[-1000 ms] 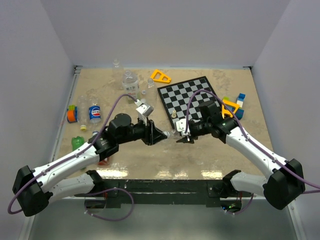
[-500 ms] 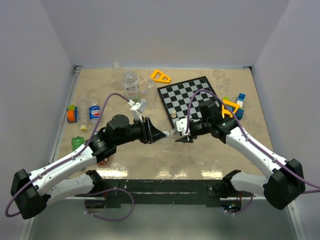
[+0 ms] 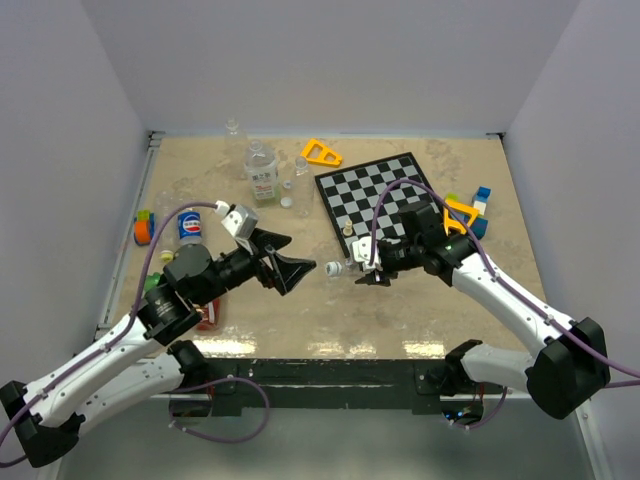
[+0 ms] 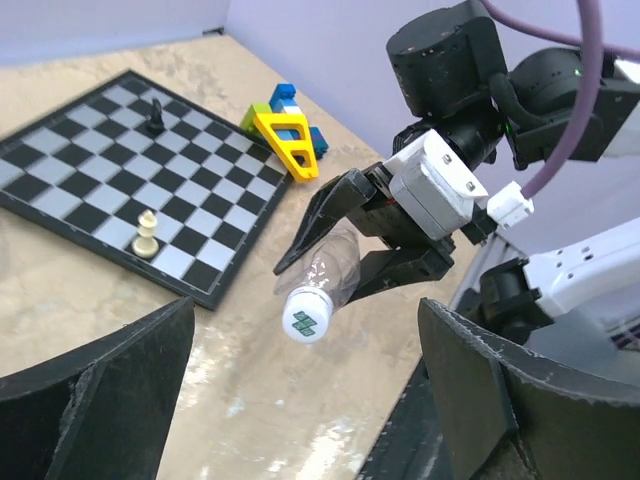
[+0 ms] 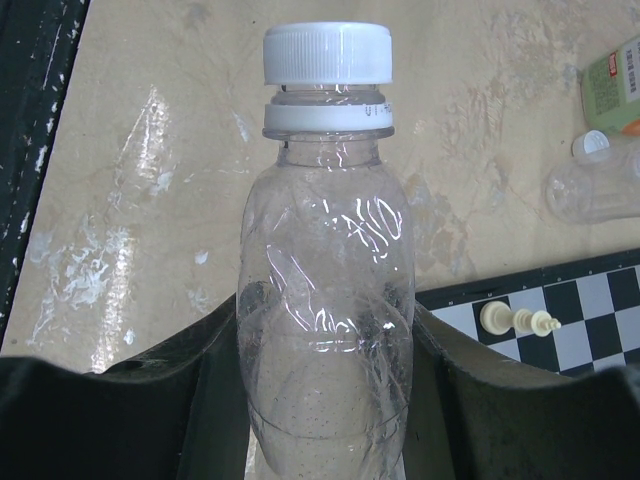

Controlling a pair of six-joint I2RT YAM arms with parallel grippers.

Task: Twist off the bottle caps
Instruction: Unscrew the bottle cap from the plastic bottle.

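Clamped around the belly of a small clear unlabelled plastic bottle (image 5: 325, 300), my right claw (image 3: 358, 270) held it roughly level, neck pointing across toward my left side. A white round screw cap (image 5: 327, 52) sat on the neck above a white collar ring; seen from my left wrist, its top carried a small green mark. My left claw (image 3: 298, 254) faced that cap with its two black fingers (image 4: 100, 400) spread wide apart, gripping nothing, with a clear gap between them and the cap. Under both claws lay the beige mottled tabletop (image 3: 420, 300).

Beyond the held bottle lay a black-and-white chessboard (image 3: 385, 200), with a cream pawn (image 4: 146, 232) near its front edge and a small black chess piece (image 4: 153, 115) farther back. Just beside the board's right edge were a yellow triangular plastic frame (image 4: 285, 140) and some coloured building blocks (image 3: 480, 205).

To the left, near the table's edge, a bottle with a blue cola label (image 3: 189, 226) lay on its side. Farther back stood a clear bottle with a white-and-green label (image 3: 261, 172), and a second yellow triangular frame (image 3: 320, 152) lay near the back wall.
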